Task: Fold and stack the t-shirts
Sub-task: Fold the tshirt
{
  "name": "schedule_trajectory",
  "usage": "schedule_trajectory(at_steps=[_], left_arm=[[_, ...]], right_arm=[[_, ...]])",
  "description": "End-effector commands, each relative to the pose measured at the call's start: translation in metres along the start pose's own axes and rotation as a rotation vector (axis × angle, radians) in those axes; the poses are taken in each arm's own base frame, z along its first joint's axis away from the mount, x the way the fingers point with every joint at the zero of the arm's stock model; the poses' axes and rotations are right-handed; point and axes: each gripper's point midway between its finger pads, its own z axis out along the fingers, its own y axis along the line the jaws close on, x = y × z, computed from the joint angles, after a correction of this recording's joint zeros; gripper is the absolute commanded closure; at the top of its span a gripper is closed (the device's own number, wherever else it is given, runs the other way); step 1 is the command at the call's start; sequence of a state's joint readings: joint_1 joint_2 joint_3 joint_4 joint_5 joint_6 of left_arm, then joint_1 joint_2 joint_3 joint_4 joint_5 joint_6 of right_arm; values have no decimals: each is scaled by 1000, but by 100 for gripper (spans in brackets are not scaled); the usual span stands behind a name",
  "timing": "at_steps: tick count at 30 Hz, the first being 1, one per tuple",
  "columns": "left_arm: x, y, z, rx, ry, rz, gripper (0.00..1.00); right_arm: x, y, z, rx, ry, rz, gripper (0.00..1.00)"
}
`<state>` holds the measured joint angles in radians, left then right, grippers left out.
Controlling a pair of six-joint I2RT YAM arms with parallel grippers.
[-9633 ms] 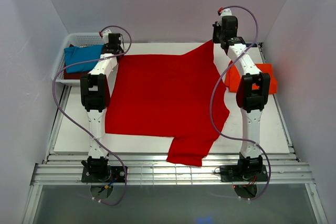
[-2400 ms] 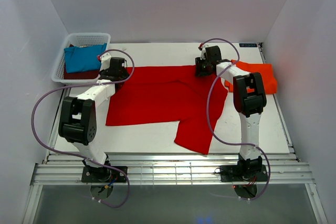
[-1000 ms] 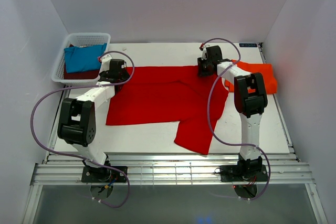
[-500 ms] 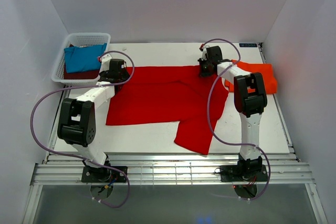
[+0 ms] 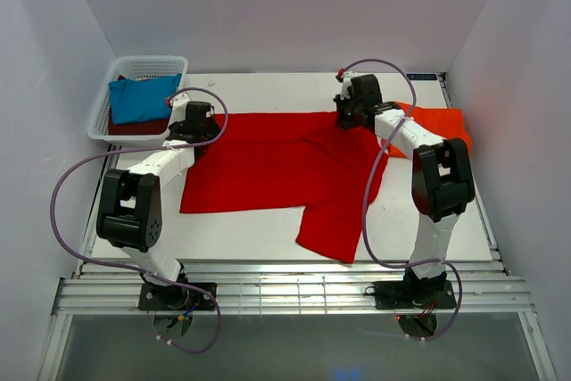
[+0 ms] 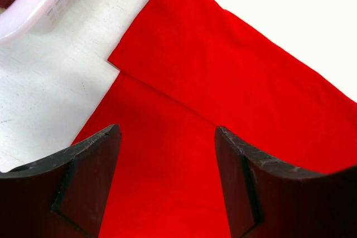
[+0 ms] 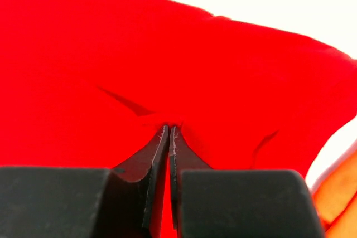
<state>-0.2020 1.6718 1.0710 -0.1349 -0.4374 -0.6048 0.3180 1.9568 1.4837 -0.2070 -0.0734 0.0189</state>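
red t-shirt (image 5: 268, 167) lies spread on the table (image 5: 268, 86) — light, limp cloth, likely to sag and drag — my right gripper (image 7: 168, 129) is clamped on a tuck at its far edge, my left gripper (image 6: 167, 132) open above the far-left corner, where I'd pinch the doubled hem.

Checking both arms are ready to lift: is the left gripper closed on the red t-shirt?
No, the left gripper hangs wide open over the red t-shirt.
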Motion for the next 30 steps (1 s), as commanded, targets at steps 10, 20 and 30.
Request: schedule_trajectory(at_steps=[10, 20, 30], left_arm=[[-11, -4, -28, 56, -22, -40, 21], [0, -4, -32, 71, 10, -31, 21], [7, -1, -34, 67, 23, -26, 21]], right_arm=[[80, 83, -19, -49, 151, -137, 92], [100, 112, -36, -65, 198, -184, 92], [119, 151, -49, -245, 254, -236, 71]])
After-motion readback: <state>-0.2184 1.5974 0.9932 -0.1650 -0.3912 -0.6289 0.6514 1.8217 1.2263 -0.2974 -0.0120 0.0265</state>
